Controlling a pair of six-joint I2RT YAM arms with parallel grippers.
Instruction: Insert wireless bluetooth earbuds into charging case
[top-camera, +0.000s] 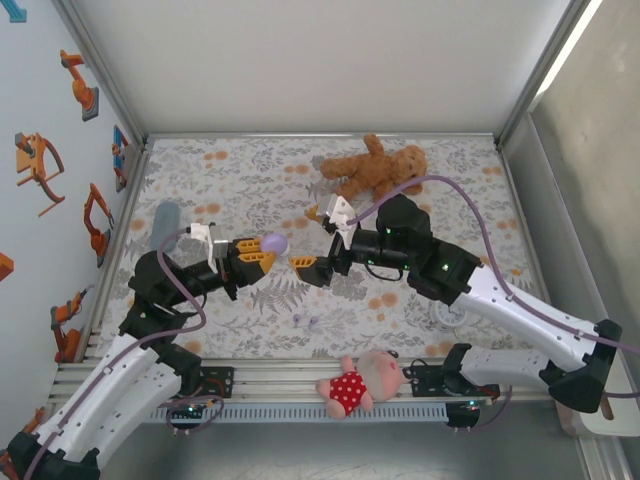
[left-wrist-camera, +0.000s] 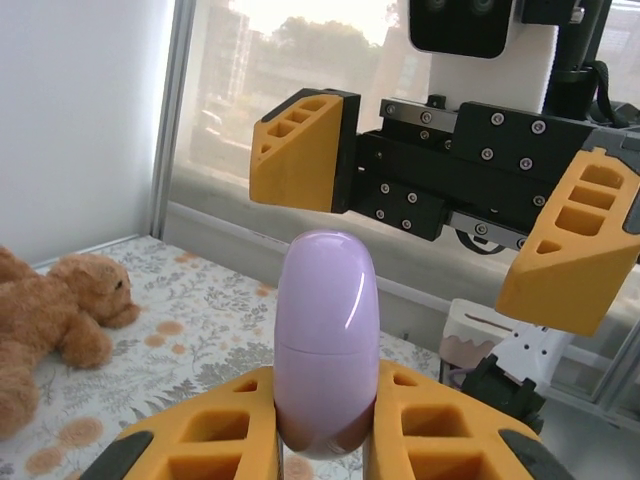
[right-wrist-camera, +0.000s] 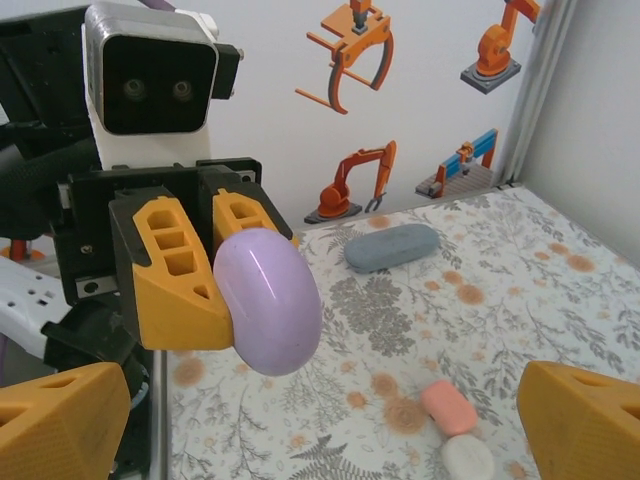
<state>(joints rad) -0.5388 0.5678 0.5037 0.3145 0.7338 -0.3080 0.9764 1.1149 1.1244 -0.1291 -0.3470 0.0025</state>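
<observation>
Top external view: two tiny lilac plastic earbuds (top-camera: 305, 321) lie close together on the floral-patterned table cover (top-camera: 250, 180), toward its near edge, between the two arms and untouched by either. Above and behind them, the left gripper (top-camera: 262, 253) is clamped on a smooth lilac egg-shaped charging case (left-wrist-camera: 327, 345), lid closed, standing upright between its orange fingers. Facing it, the right gripper (top-camera: 312, 240) has its jaws spread wide and holds nothing. A coral rounded case (right-wrist-camera: 448, 405) and a white one (right-wrist-camera: 467, 458) lie side by side on the cover; a grey-blue oblong case (right-wrist-camera: 390, 247) sits farther off.
</observation>
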